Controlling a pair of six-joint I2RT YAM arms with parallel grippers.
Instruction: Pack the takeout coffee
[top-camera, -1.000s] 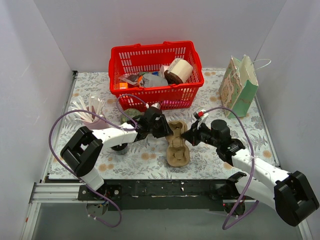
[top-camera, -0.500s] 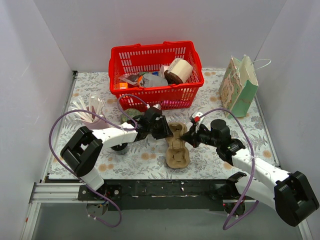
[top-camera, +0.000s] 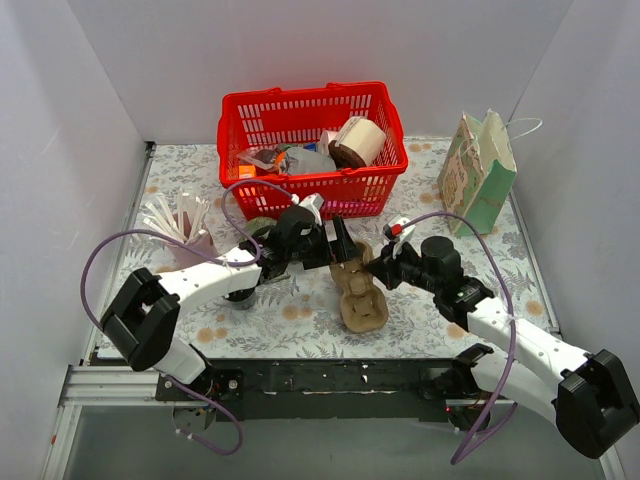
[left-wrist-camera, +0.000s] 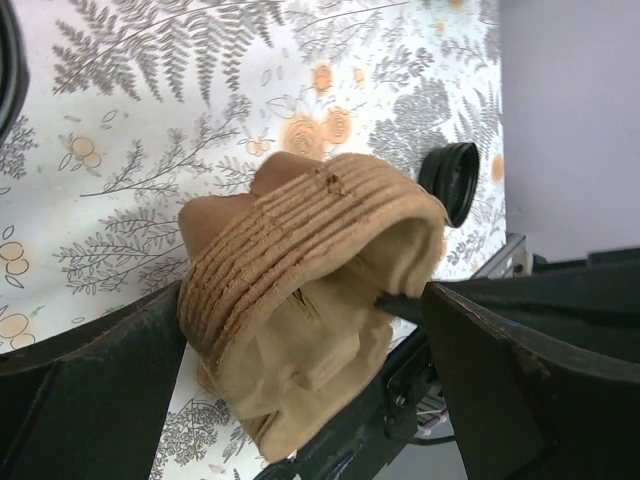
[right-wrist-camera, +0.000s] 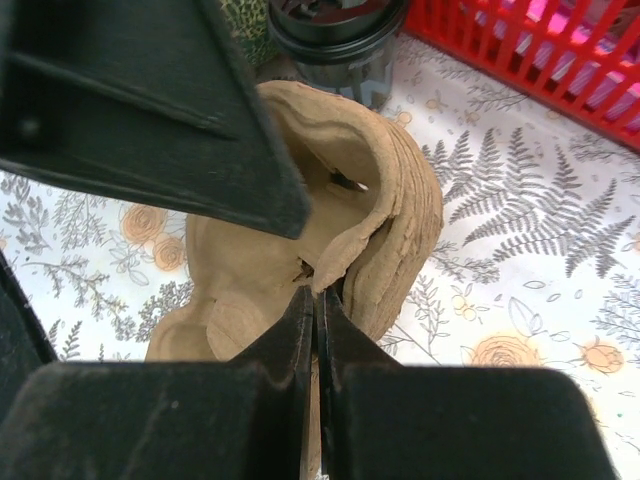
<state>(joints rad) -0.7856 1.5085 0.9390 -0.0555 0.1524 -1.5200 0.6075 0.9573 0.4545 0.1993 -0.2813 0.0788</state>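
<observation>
My right gripper (right-wrist-camera: 315, 296) pinches the rim of the brown moulded-pulp cup carrier (top-camera: 358, 292); left gripper (left-wrist-camera: 300, 335), spread wide, flanks it near the red plastic basket (top-camera: 312, 188).

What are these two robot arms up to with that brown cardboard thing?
They are working on a stack of cardboard cup carriers held up above the table. The right tool is pinched shut on an edge of the stack. The left tool stands wide open, a finger on either side of the stack's far end, gripping nothing. The red basket and the paper bag sit further back, with neither arm at them.
</observation>
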